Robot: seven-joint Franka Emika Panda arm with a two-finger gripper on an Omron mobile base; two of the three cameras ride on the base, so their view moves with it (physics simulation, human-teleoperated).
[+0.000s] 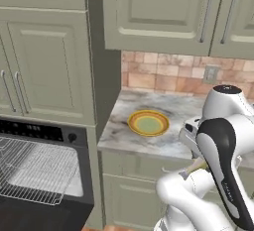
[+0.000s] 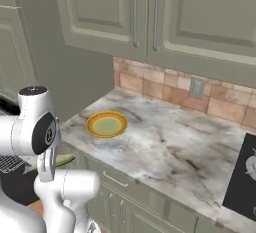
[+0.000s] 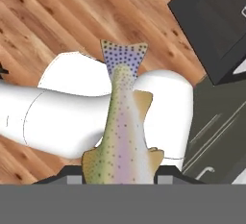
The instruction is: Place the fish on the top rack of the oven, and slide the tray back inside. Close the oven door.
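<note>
The fish [image 3: 124, 131] is being gripped between the jaws of the gripper [image 3: 120, 172], its body passing between the two dark finger tips at the bottom of the hand view and its long axis running straight out along the line of the gripper, tail fin farthest from the hand. It is being carried in the air over the wooden floor [image 3: 53, 21], in front of the cabinets and above the level of the worktop [image 1: 168, 136]; a sliver of it is showing beside the arm in the right base view.

The top rack [image 1: 34, 168] is standing pulled out of the oven [image 1: 74, 175], well apart from the fish and off to the left in the left base view. The coming move is therefore judged to be a carry leftwards and downwards, the fish being brought over the wire grid and laid flat along it.

The fish is appearing slender and flat, pale grey-green with a pinkish band along its flank, dark speckles all over, yellowish fins and a forked, spotted tail. The yellow plate [image 1: 148, 123] is lying bare on the worktop.
</note>
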